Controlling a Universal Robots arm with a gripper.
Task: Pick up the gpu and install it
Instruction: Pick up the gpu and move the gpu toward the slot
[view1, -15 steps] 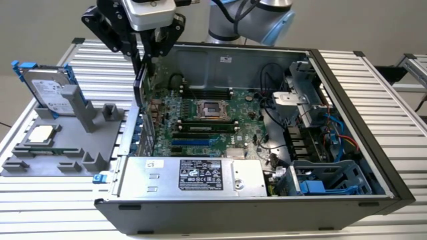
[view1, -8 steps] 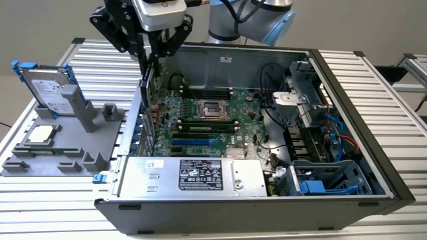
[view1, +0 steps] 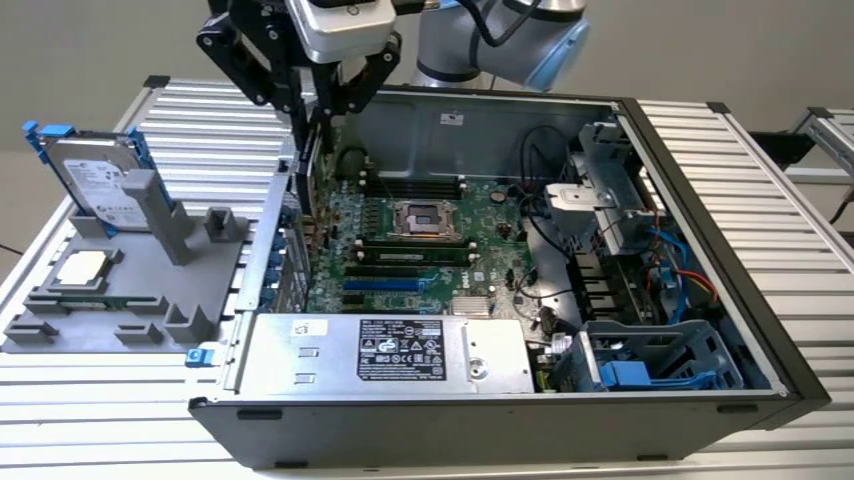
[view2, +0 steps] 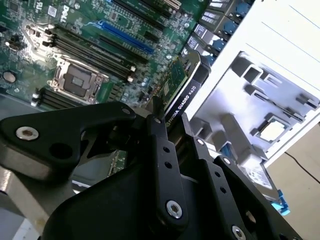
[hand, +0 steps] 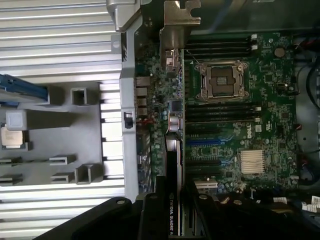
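The gpu (view1: 310, 165) hangs edge-down over the open computer case, close to the case wall on the exterior view's left. It is a thin card with a green board face and a black cover (view2: 184, 86). Its metal bracket (hand: 176, 25) sits at the far end from the fingers. My gripper (view1: 318, 105) is shut on the card's upper edge, one black finger on each face in both wrist views (view2: 171, 120) (hand: 173, 187). Below the card lies the green motherboard (view1: 427, 250) with its expansion slots (hand: 202, 162). The card's lower edge is well above the board, clear of any slot.
A grey fixture (view1: 127, 290) on the exterior view's left holds a silver hard drive with blue rails (view1: 96, 178) and a small square CPU chip (view1: 83, 265). Inside the case (view1: 747, 330) are the power supply (view1: 387, 350), drive cages (view1: 654, 350) and cables (view1: 667, 270). The table is ribbed aluminium.
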